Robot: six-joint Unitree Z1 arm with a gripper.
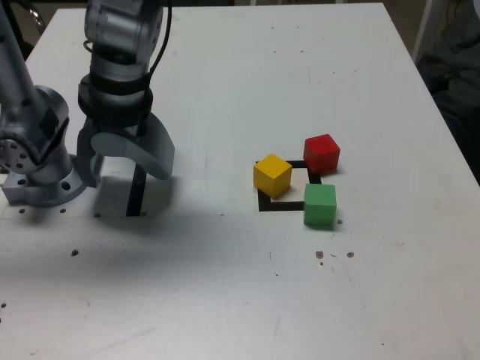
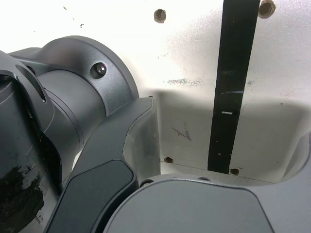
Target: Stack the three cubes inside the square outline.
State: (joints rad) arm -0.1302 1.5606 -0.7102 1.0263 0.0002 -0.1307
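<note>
In the exterior view, a soft bright glare whitens the lower left of the tabletop, while its far right is duller and greyer. A diffuse shadow lies beneath the gripper at left. The wrist view burns nearly white at upper left; soft-edged shadows flank the black strip, and dull highlights sheen the grey arm base.
</note>
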